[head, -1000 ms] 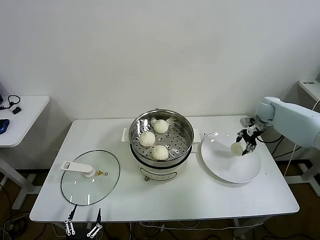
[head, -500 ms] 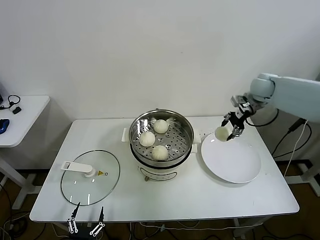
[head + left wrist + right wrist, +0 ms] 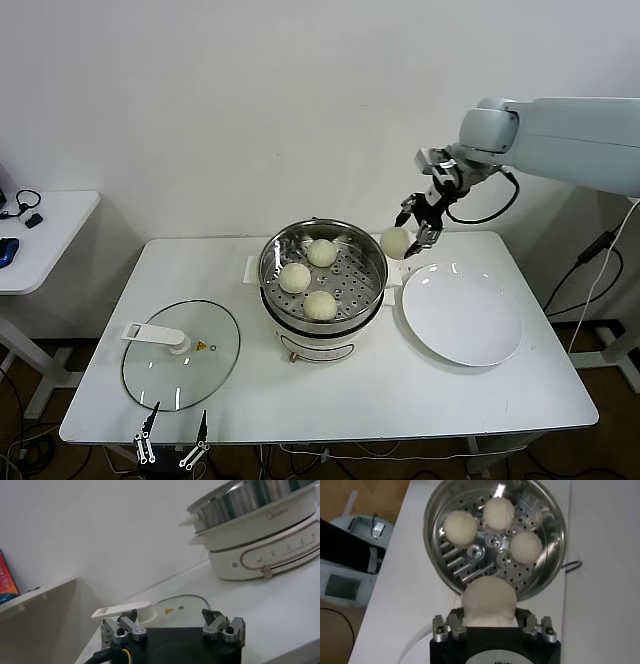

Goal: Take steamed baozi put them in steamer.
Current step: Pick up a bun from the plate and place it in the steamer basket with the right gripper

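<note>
My right gripper (image 3: 408,234) is shut on a cream-white baozi (image 3: 396,242), held in the air just off the right rim of the steamer (image 3: 372,250). In the right wrist view the held baozi (image 3: 488,601) fills the space between the jaws, with the steamer (image 3: 555,525) beyond it. Three baozi lie on the perforated floor: one at the back (image 3: 321,252), one at the left (image 3: 294,277), one at the front (image 3: 320,304). My left gripper (image 3: 169,450) hangs open, parked at the table's front edge.
A bare white plate (image 3: 462,315) lies to the right of the steamer. The glass lid (image 3: 181,354) with its white handle rests at the front left. A small side table (image 3: 40,235) stands at the far left.
My right gripper has lifted the baozi off the white plate and carried it up and to the left, to the steamer's right rim. The left arm has stayed put.
</note>
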`<state>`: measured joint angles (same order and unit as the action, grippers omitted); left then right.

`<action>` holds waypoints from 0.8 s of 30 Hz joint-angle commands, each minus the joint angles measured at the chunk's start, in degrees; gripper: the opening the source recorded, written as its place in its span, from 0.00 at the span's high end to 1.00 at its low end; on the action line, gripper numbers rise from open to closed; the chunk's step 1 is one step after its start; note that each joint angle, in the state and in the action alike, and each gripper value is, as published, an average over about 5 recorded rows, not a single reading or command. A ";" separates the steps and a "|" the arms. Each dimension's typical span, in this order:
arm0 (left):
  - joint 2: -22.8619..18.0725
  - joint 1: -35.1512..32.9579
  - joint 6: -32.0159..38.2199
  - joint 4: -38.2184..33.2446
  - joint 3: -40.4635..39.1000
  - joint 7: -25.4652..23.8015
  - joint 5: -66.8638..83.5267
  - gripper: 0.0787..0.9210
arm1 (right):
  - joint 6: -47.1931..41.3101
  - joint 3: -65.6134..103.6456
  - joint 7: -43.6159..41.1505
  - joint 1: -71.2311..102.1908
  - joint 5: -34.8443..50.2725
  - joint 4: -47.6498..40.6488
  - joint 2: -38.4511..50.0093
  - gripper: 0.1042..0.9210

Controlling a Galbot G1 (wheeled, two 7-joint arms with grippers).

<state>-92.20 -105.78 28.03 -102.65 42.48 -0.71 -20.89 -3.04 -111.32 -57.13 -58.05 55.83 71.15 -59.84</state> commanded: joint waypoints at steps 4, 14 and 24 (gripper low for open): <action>-0.23 0.04 -0.07 -0.09 0.46 -0.08 0.16 0.12 | -3.23 1.67 3.01 6.64 1.82 -3.98 -10.38 0.30; -0.50 0.26 -0.08 0.35 0.63 -0.11 0.29 0.12 | -4.45 2.30 4.57 11.35 -0.72 -5.60 -13.57 0.30; -0.39 0.44 0.08 0.70 1.05 -0.06 0.46 0.12 | -5.03 2.30 5.36 13.66 -4.34 -6.56 -13.92 0.30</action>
<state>-92.20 -105.40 28.00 -102.05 43.44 -0.81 -20.47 -7.51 -109.20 -52.58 -47.28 53.92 65.66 -72.04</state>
